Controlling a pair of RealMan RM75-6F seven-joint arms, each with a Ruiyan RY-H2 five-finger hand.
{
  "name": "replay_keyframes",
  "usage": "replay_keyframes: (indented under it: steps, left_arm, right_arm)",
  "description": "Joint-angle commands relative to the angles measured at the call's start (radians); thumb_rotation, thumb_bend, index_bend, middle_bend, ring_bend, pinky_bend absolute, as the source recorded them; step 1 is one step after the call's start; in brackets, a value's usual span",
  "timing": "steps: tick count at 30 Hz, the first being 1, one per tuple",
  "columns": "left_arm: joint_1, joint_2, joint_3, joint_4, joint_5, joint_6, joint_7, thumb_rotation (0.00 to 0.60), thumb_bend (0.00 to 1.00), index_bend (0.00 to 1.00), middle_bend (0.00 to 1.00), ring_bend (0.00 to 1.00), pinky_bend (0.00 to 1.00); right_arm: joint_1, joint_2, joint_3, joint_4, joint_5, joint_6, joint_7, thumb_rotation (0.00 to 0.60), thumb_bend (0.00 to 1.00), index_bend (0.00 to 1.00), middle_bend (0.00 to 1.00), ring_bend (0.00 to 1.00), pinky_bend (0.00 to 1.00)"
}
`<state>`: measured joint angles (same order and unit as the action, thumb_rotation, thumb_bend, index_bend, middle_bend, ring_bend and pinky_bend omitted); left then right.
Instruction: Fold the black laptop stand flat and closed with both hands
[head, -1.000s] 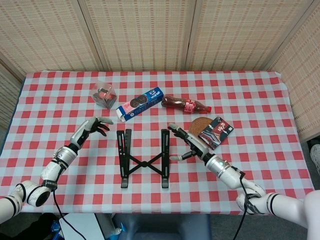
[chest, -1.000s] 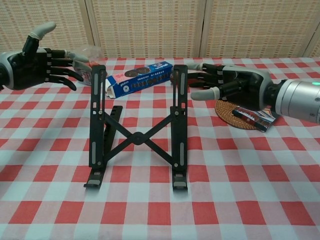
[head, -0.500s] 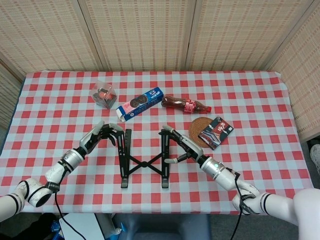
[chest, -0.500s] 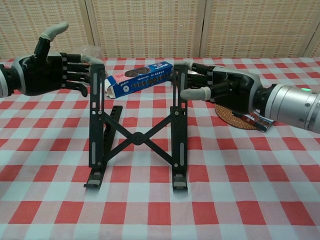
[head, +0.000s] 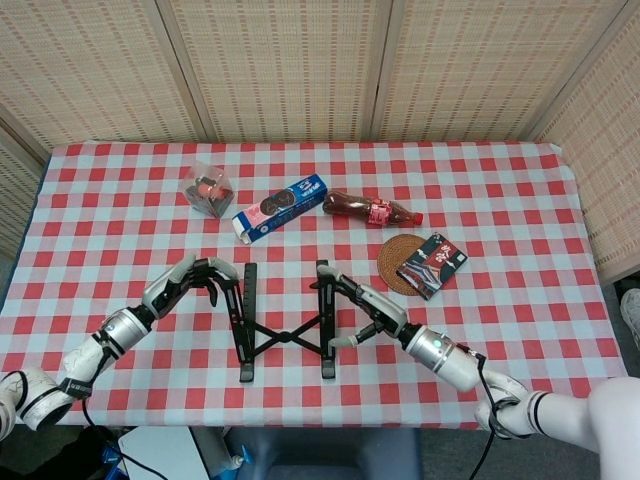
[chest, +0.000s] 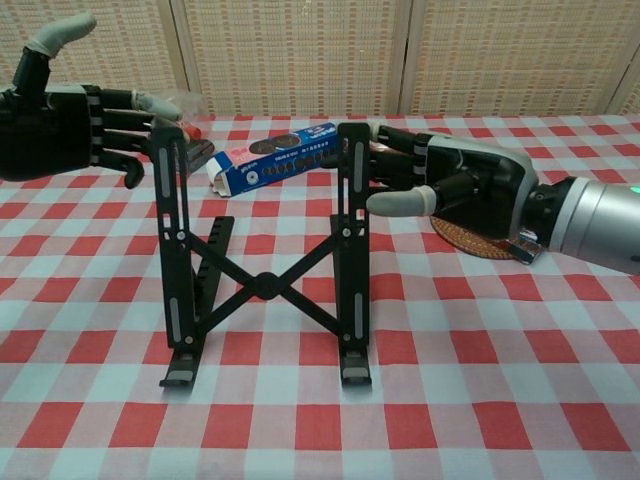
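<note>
Both hands have closed in: left hand (chest: 62, 118) and right hand (chest: 452, 181), fingers spread, now flank one laptop stand (chest: 262, 285)

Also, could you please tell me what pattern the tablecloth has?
The tablecloth is a red-and-white check, clearest in the head view.

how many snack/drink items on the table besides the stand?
4: clear candy box far left, blue cookie box behind the laptop stand, cola bottle right of it, dark snack packet resting on the round woven coaster. None seem hidden.
</note>
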<state>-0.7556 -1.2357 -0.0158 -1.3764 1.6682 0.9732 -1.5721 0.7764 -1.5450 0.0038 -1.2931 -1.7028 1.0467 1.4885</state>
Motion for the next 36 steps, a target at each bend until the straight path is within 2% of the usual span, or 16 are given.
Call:
replay_keyframes:
  steps: [1,9,17,21,36]
  left_arm:
    - [0.013,0.032,0.02,-0.035,0.016,0.033,0.016,0.0,0.17,0.36,0.37,0.43,0.56]
    - [0.042,0.113,0.078,-0.125,0.069,0.109,0.068,0.0,0.17,0.36,0.37,0.43,0.56]
    - [0.067,0.163,0.13,-0.183,0.113,0.164,0.117,0.0,0.17,0.36,0.37,0.43,0.56]
    - [0.066,0.174,0.156,-0.194,0.138,0.172,0.13,0.0,0.17,0.36,0.37,0.43,0.56]
    - [0.065,0.183,0.204,-0.215,0.167,0.2,0.173,0.0,0.17,0.36,0.37,0.43,0.56]
  right_arm:
    - [-0.007,0.029,-0.035,-0.032,-0.039,0.044,0.004,0.6,0.05,0.03,0.16,0.03,0.02]
    - [-0.017,0.102,-0.111,-0.113,-0.118,0.127,-0.015,0.6,0.06,0.04,0.16,0.03,0.02]
    - [-0.016,0.142,-0.158,-0.17,-0.15,0.162,-0.042,0.6,0.06,0.04,0.16,0.03,0.02]
    - [-0.01,0.142,-0.174,-0.175,-0.151,0.156,-0.046,0.6,0.06,0.04,0.16,0.03,0.02]
    - [0.002,0.1,-0.206,-0.142,-0.125,0.124,-0.046,0.6,0.07,0.04,0.16,0.03,0.02]
